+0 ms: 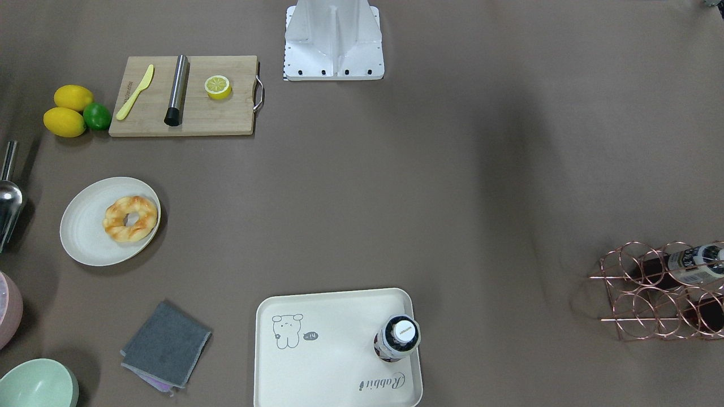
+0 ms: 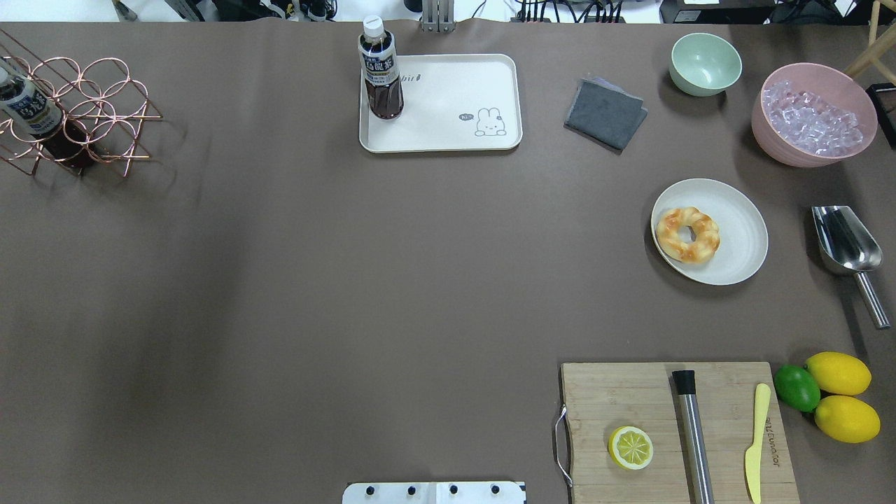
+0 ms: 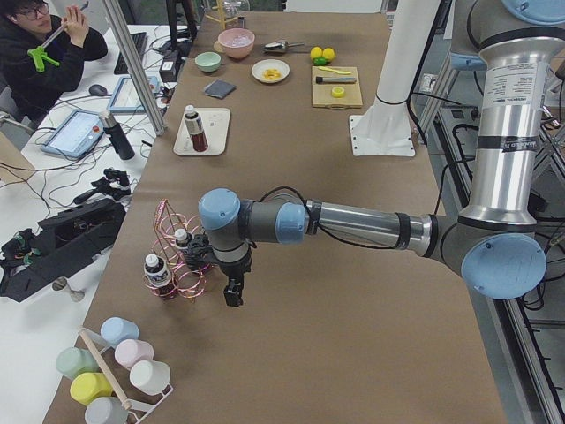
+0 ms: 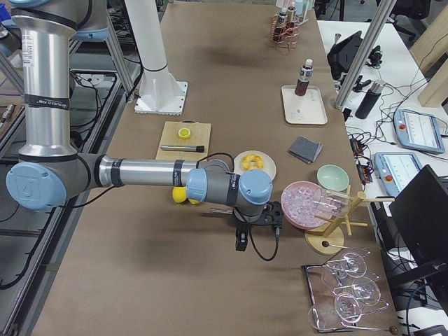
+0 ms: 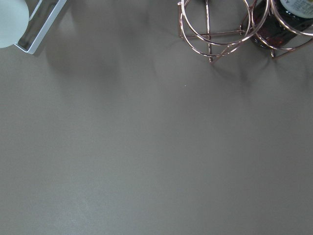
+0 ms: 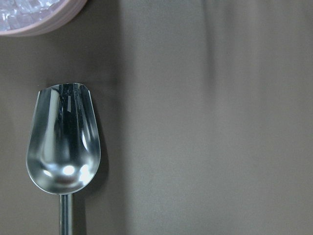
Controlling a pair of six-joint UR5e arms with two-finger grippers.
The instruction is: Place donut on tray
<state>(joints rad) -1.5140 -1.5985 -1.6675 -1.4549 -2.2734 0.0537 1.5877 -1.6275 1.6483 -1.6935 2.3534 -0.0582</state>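
Because no arm is near it, donut: lies on plate, frame's left.
Tray: bottom centre, free room beside bottle.
Left gripper, right gripper: I cannot tell if apart.

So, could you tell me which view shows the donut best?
The exterior front-facing view: the donut lies large and unobstructed on the plate. Overhead shows it nearly as well; both side views show it tiny; wrist views miss it.
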